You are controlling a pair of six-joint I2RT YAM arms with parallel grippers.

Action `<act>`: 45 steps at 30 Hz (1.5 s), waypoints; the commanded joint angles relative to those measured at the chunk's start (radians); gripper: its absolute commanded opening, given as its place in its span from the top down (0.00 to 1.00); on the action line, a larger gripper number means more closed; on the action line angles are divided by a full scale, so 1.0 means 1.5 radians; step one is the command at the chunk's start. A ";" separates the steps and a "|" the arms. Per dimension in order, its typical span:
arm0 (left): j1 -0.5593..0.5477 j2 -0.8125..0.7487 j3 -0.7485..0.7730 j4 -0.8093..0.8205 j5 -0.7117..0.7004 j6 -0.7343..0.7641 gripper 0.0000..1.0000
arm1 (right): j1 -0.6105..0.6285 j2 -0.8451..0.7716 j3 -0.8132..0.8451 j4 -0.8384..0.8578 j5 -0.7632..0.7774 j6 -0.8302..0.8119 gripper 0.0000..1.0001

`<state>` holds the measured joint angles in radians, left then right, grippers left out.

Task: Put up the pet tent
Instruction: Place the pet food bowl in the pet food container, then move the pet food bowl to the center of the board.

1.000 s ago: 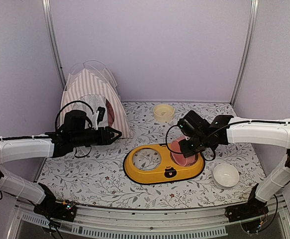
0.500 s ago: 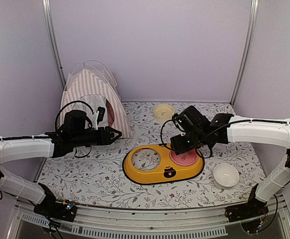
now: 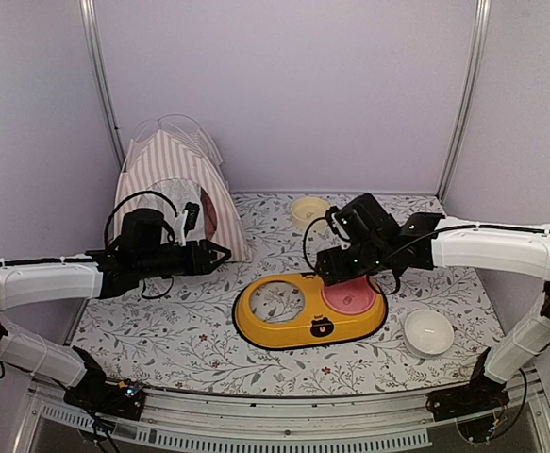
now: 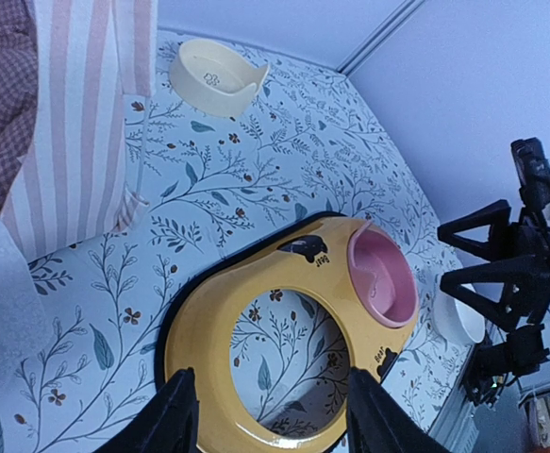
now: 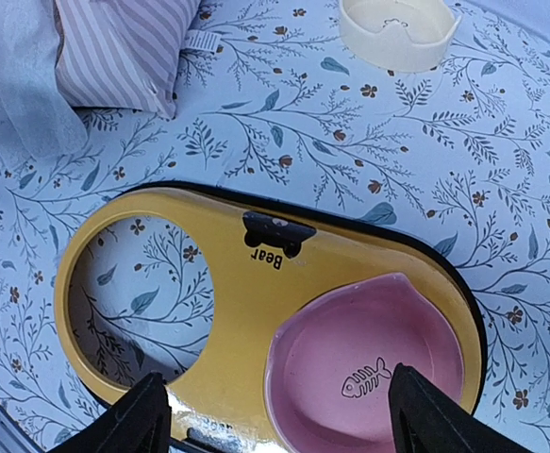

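Note:
The pet tent stands upright at the back left, pink-and-white striped, with thin white poles arching above it. Its striped wall fills the upper left of the left wrist view, and a corner of it shows in the right wrist view. My left gripper hovers just right of the tent's front, open with nothing between its fingers. My right gripper hangs above the yellow feeder stand, open and empty.
The pink bowl sits in the stand's right hole; the left hole shows bare table. A cream bowl stands at the back centre. A white bowl lies right of the stand. Walls close in on three sides.
My right gripper has opened, let go of the pink bowl in the stand's right hole, and lifted back and to the left. The left arm has not moved.

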<state>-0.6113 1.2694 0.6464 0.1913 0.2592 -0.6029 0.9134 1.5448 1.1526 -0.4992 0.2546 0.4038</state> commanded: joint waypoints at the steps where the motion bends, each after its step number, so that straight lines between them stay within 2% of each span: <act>1: -0.005 0.006 0.006 0.020 0.010 -0.002 0.46 | -0.053 0.018 0.023 0.093 -0.060 0.015 0.17; 5: -0.005 0.003 0.010 0.012 0.008 0.000 0.46 | -0.118 0.060 0.033 0.159 -0.123 0.031 0.16; 12: -0.005 -0.018 0.010 -0.018 0.004 0.009 0.45 | -0.201 0.201 0.174 0.192 -0.165 0.014 0.17; 25: -0.004 -0.066 0.013 -0.092 -0.021 0.034 0.45 | -0.262 0.506 0.475 0.210 -0.219 -0.085 0.30; 31: -0.003 -0.061 0.024 -0.102 -0.022 0.039 0.45 | -0.262 0.605 0.574 0.210 -0.237 -0.111 0.31; 40: -0.002 -0.042 0.036 -0.098 -0.018 0.043 0.45 | -0.267 0.628 0.584 0.153 -0.292 -0.119 0.35; 45: -0.002 -0.030 0.033 -0.081 -0.007 0.034 0.45 | -0.262 0.584 0.513 0.131 -0.337 -0.115 0.37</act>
<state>-0.6113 1.2045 0.6807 0.0410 0.2321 -0.5510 0.5110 2.4722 2.0010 -0.2245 -0.1642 0.2333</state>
